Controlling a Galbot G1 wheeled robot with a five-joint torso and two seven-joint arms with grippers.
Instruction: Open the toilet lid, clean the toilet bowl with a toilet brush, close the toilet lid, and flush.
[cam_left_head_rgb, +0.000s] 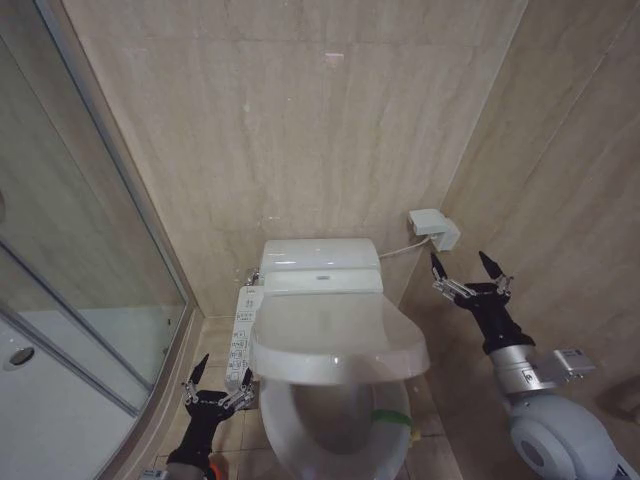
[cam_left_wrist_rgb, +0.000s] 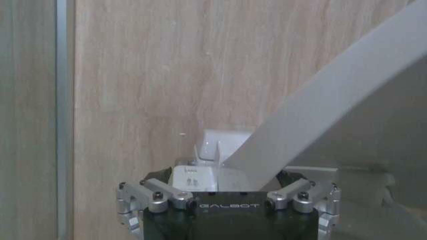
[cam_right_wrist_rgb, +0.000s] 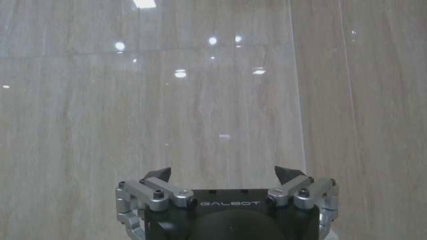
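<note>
Presently the toilet lid (cam_left_head_rgb: 335, 330) is seen part-raised: judged rigid, glossy, slippery, best taken at its front rim. Left gripper (cam_left_head_rgb: 220, 385) and right gripper (cam_left_head_rgb: 467, 268) are spread, empty.

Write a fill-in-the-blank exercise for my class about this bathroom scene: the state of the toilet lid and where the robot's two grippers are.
1. The toilet lid is neither shut nor upright: it is ____ raised above the toilet bowl.
2. The left gripper is low beside the toilet, next to its side control ____.
3. The right gripper is held up near the side wall with its fingers ____.
4. The white box on the side wall joins the toilet by a ____.

Missing words: partly; panel; open; cable
</note>
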